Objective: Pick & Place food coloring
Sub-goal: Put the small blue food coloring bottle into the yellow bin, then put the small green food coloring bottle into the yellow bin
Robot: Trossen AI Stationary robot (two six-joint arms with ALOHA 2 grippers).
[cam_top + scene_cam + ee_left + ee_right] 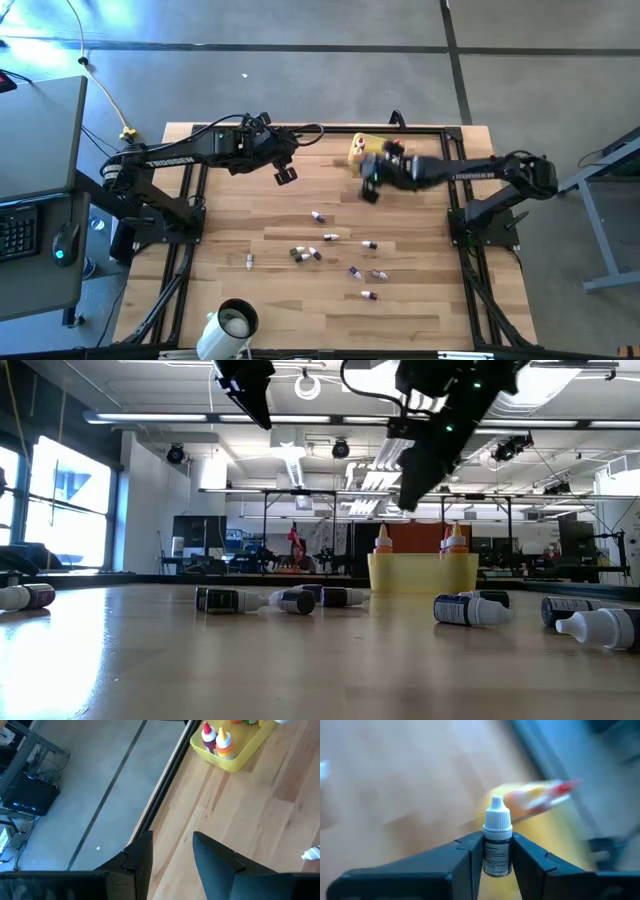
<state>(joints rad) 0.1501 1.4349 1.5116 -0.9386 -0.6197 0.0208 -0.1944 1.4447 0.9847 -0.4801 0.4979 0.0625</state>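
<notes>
Three orange-capped bottles [452,542] already stand in your translucent yellow tray [420,573]; about ten vials [330,250] remain scattered. Your right gripper [497,851] clamps a white-capped dark vial [497,845]; your left gripper [172,855] hangs narrowly parted, empty.

we see two dark, jointed arms with white lettering along their links. black cables run beside them. each ends in broad, angular black fingers.

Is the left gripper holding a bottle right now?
No. In the left wrist view the left gripper has its fingers apart with only bare table between them.
</notes>
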